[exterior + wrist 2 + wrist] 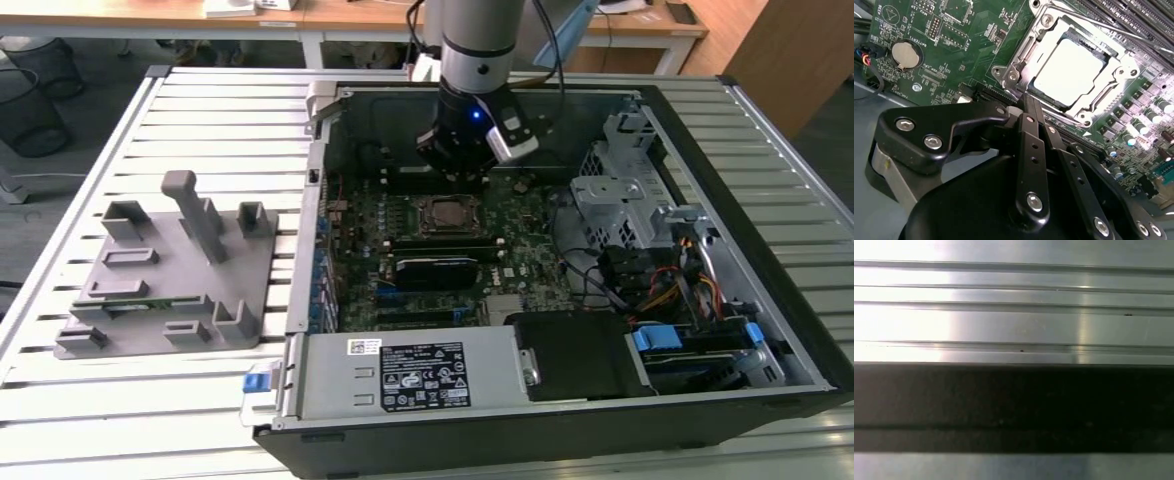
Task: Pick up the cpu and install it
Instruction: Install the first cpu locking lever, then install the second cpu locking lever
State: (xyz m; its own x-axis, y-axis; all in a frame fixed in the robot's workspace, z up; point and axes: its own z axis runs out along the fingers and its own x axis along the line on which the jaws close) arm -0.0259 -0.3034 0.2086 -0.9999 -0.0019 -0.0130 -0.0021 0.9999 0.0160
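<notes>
The cpu point(1070, 70) lies flat in its socket point(1124, 75) on the motherboard point(954, 30), its silver top facing up inside the metal frame. In the exterior view the cpu point(443, 214) sits near the middle of the board, with memory slots just beside it on the side toward the power supply point(407, 372).

The pincer point(461, 170) hangs over the board just beyond the socket, toward the case's far wall, apart from the cpu. In the second wrist view its fingers point(1032, 150) lie pressed together, with nothing between them; their tips reach the near edge of the socket frame.

The case point(320, 130) lies open on the slatted worktop point(214, 110). Its walls fence the board on all sides, and a drive cage point(627, 190) with cables crowds the exterior view's right. Above the socket the room is open. On the exterior view's left, close beside the case, a grey fixture point(174, 270) stands on the worktop, with free slats around it. The first wrist view shows bright slats point(1014, 320) and a dark band point(1014, 405).
</notes>
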